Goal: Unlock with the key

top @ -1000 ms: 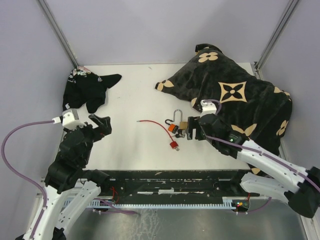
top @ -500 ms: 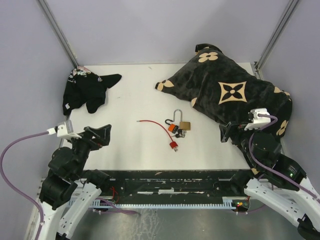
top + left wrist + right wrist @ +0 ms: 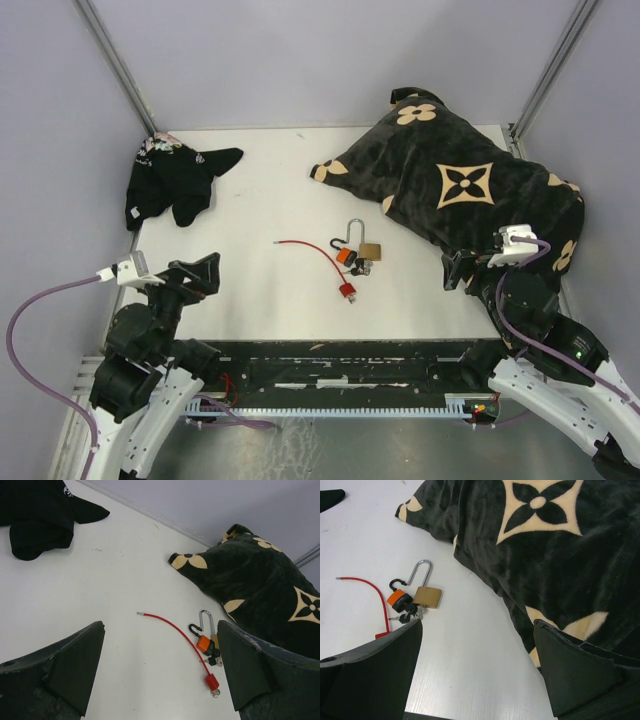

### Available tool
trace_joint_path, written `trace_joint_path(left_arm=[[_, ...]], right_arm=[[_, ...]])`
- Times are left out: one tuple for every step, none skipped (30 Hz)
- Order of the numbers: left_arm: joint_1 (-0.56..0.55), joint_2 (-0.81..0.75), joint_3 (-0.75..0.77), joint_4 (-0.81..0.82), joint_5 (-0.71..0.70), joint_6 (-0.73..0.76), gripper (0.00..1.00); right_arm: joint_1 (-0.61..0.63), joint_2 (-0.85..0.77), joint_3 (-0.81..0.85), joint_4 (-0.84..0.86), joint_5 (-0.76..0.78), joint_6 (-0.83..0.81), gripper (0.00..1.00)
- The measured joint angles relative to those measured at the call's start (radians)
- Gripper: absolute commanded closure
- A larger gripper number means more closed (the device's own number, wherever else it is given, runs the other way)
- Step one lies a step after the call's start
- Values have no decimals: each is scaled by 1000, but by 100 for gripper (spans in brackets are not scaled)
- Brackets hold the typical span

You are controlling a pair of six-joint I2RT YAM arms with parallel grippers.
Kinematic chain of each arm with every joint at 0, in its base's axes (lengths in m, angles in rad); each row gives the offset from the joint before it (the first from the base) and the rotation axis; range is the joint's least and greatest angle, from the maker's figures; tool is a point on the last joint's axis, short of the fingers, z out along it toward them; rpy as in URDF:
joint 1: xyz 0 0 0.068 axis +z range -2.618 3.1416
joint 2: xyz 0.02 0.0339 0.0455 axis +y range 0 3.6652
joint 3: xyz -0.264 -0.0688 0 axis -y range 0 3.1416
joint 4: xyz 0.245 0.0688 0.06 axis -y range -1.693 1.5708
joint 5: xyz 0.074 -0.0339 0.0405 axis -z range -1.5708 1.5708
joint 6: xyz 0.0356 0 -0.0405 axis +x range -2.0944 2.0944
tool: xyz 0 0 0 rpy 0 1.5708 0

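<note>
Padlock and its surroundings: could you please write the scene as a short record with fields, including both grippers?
padlock: brass, lying on the table, shackle looks open
keys: dark-headed, at the padlock's base, beside an orange padlock
cable: red, loose, running left of the padlock
right side: black patterned blanket
far left corner: black garment
left gripper: open, empty, apart from the padlock
right gripper: open, empty, near the blanket's edge

**On the white table [image 3: 260, 200]**

Near the middle, a brass padlock [image 3: 369, 248], shackle open, with keys [image 3: 360, 268] and an orange padlock [image 3: 345, 257] touching it. Just left, a thin red cable [image 3: 315, 250]. Draped over the far right, a dark patterned blanket [image 3: 470, 190]. At the far left, well apart, a crumpled black garment [image 3: 175, 180].
</note>
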Motion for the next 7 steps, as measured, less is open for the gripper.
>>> trace_joint_path(left_arm=[[0, 0, 0, 1, -3, 0, 1], [0, 0, 0, 2, -5, 0, 1], [0, 0, 0, 2, -6, 0, 1], [0, 0, 0, 2, -7, 0, 1], [0, 0, 0, 2, -8, 0, 1], [0, 0, 0, 2, -8, 0, 1], [0, 1, 0, 2, -7, 0, 1]], right_arm=[[0, 1, 0, 2, 0, -2, 1], [0, 2, 0, 3, 0, -3, 1], [0, 4, 0, 3, 0, -3, 1], [0, 6, 0, 3, 0, -3, 1], [0, 10, 0, 3, 0, -3, 1], [0, 14, 0, 3, 0, -3, 1], [0, 18, 0, 3, 0, -3, 1]])
